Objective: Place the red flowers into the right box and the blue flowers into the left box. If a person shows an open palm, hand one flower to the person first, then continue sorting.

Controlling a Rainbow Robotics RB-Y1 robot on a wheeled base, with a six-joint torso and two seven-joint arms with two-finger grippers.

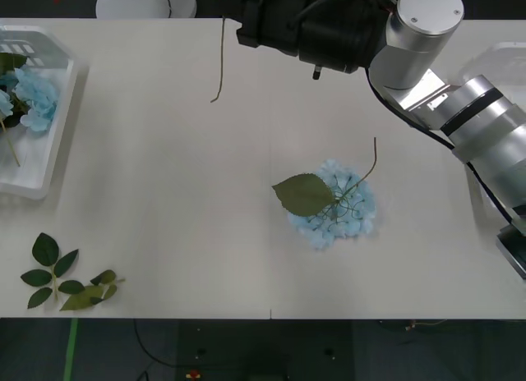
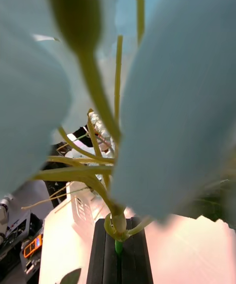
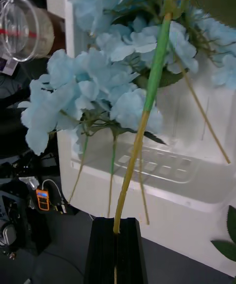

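The left box (image 1: 49, 155) at the table's left edge holds several blue flowers (image 1: 34, 95). My left gripper (image 3: 116, 249) is shut on the tan-green stalk (image 3: 147, 111) of one blue flower, whose bloom is held above the left box (image 3: 162, 185). High over the table's far side, my right gripper (image 2: 119, 257) is shut on the stem of another blue flower (image 2: 177, 92). Its thin stalk (image 1: 220, 61) dangles below the right arm (image 1: 329, 24). One more blue flower (image 1: 335, 204) lies flat on the table, right of centre. The red flowers are out of view.
Loose green leaf sprigs (image 1: 66, 278) lie near the front left corner. The right box (image 1: 497, 59) peeks out behind the right arm at the far right. A clear plastic cup (image 3: 19, 28) stands beyond the left box.
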